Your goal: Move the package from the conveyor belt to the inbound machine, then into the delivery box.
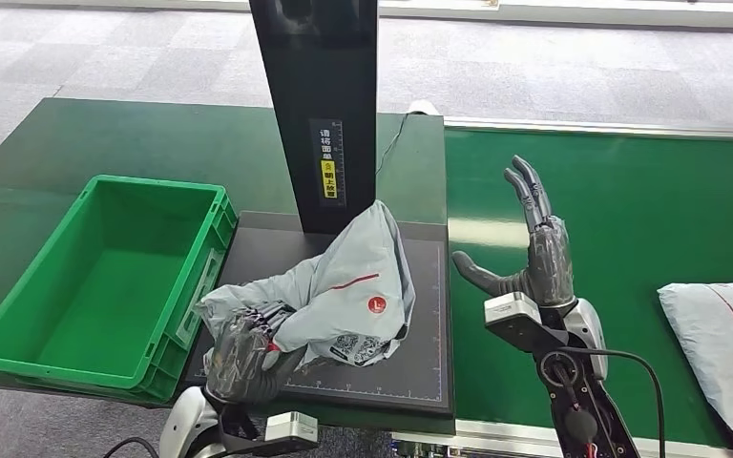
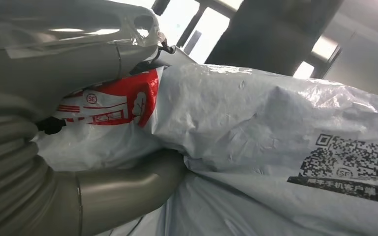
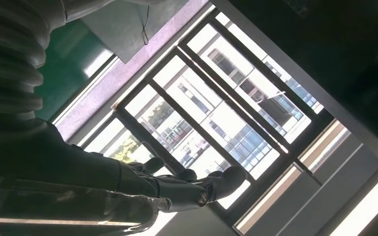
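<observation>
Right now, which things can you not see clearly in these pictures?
- Left hand, head view: the held grey package hides its fingertips.
- Second package on the conveyor belt, head view: cut off by the right edge.
- Yellow label on the black post: print too small to read.
- Right hand, right wrist view: dark against bright windows.

Grey tiled floor (image 1: 554, 67), dark-framed windows (image 3: 216, 118) bright with daylight, perhaps buildings outside
</observation>
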{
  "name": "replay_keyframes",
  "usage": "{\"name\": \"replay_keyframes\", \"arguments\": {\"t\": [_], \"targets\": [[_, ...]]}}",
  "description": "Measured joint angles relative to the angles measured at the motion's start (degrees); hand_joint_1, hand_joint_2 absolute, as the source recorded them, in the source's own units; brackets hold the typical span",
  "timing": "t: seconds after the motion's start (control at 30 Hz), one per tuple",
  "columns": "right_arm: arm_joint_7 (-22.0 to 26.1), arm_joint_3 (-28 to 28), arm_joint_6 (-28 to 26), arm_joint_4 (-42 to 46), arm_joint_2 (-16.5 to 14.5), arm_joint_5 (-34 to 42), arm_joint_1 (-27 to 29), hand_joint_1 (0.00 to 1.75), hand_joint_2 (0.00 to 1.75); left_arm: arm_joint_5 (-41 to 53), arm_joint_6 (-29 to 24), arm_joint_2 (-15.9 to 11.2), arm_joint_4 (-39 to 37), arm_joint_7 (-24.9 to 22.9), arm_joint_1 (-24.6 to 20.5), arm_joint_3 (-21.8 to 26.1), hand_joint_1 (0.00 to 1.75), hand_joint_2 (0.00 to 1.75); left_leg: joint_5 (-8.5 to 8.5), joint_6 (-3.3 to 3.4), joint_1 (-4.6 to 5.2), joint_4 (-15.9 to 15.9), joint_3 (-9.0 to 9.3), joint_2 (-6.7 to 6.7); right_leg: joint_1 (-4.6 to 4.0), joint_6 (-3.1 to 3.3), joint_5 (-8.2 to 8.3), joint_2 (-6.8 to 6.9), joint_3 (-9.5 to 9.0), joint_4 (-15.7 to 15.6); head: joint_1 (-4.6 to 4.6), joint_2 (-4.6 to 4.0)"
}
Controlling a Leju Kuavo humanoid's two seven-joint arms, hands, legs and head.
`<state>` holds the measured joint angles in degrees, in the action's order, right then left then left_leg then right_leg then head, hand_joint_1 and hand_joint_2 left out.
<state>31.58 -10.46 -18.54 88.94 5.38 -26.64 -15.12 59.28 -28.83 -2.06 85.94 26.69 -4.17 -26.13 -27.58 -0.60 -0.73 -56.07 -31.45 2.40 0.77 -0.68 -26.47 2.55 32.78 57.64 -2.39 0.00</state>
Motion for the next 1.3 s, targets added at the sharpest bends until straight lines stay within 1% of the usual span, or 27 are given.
{"name": "replay_keyframes", "arguments": {"t": [0.17, 0.23, 0.47, 0.73, 0.87, 0.97, 1.07, 1.13, 1.23, 1.3], "targets": [[0.21, 0.10, -0.68, 0.00, 0.31, 0.28, 0.66, 0.00, 1.75, -0.41, -5.96, -0.39, 5.49, 2.11, 0.20, 1.24, 1.75, 1.75, 0.00, 0.00, 0.00, 0.00, -0.01, 0.00, 0.00, 0.00, 0.00, 0.00, 0.01, 0.00, 0.00, 0.00], [0.22, 0.12, -0.85, 0.00, 0.33, 0.31, 0.86, 0.00, 1.75, -0.86, -7.23, -0.55, 7.34, 2.57, 0.20, 1.65, 1.75, 1.75, 0.00, 0.00, 0.00, 0.01, -0.01, 0.00, -0.01, 0.00, 0.00, 0.00, 0.02, 0.00, -0.01, 0.00], [0.22, 0.14, -1.02, 0.00, 0.44, 0.33, 1.12, 0.00, 1.75, -1.01, -7.52, -0.95, 10.36, 2.78, 0.23, 2.32, 1.75, 1.75, 0.00, 0.00, 0.00, 0.00, -0.02, 0.00, -0.01, 0.00, 0.00, 0.00, 0.02, 0.00, 0.00, 0.00], [0.22, 0.14, -1.03, 0.00, 0.54, 0.33, 1.14, 0.00, 1.75, -1.01, -7.53, -1.17, 11.38, 2.80, 0.26, 2.49, 1.75, 1.75, 0.00, 0.00, 0.00, 0.00, -0.03, 0.00, 0.00, 0.00, 0.00, 0.00, 0.03, 0.00, -0.01, 0.00], [0.23, 0.13, -1.16, 0.00, 0.55, 0.33, 1.16, 0.00, 1.75, -0.30, -8.66, -1.16, 11.55, 2.45, 0.17, 3.29, 1.75, 1.75, 0.00, 0.00, 0.00, 0.01, -0.03, 0.00, -0.01, 0.00, 0.00, 0.00, 0.03, 0.00, -0.01, 0.00], [0.35, 0.11, -1.39, -0.02, 0.53, 0.25, 1.18, 0.00, 1.75, 3.46, -9.05, -0.83, 11.46, -0.47, -0.70, 7.08, 1.75, 1.75, 0.01, 0.00, 0.00, 0.01, -0.03, 0.00, -0.01, 0.00, 0.00, 0.00, 0.03, 0.00, 0.01, 0.00], [0.40, 0.08, -1.53, -0.02, 0.52, -0.12, 1.18, 0.00, 1.75, 7.42, -9.02, -0.75, 9.02, -6.17, -3.14, 13.77, 1.75, 1.75, 0.04, -0.03, -0.01, 0.01, -0.02, 0.00, -0.01, 0.01, 0.01, 0.00, 0.03, 0.00, -0.01, 0.00], [-0.06, 0.06, -1.57, -0.02, 0.60, -0.55, 1.22, 0.00, 1.75, 8.02, -8.47, -1.06, 5.42, -10.84, -5.43, 18.40, 1.75, 1.75, 0.09, -0.05, -0.02, 0.01, 0.00, 0.00, -0.03, 0.03, 0.02, 0.00, 0.04, 0.01, -0.01, 0.00], [-0.86, 0.05, -1.60, -0.02, 0.81, -1.56, 1.71, 0.00, 1.75, 5.58, -7.88, -2.34, -2.54, -17.93, -9.67, 24.82, 1.75, 1.75, 0.12, -0.07, -0.04, 0.01, 0.00, 0.02, -0.06, 0.05, 0.04, -0.02, 0.03, 0.03, 0.01, 0.00], [-1.14, 0.05, -1.59, 0.07, 0.92, -2.54, 2.35, 0.00, 1.75, 4.18, -8.65, -3.70, -8.71, -20.01, -12.56, 29.47, 1.75, 1.75, 0.13, -0.08, -0.05, 0.02, -0.01, 0.08, -0.08, 0.06, 0.04, -0.08, 0.05, 0.04, 0.01, 0.00]]}}
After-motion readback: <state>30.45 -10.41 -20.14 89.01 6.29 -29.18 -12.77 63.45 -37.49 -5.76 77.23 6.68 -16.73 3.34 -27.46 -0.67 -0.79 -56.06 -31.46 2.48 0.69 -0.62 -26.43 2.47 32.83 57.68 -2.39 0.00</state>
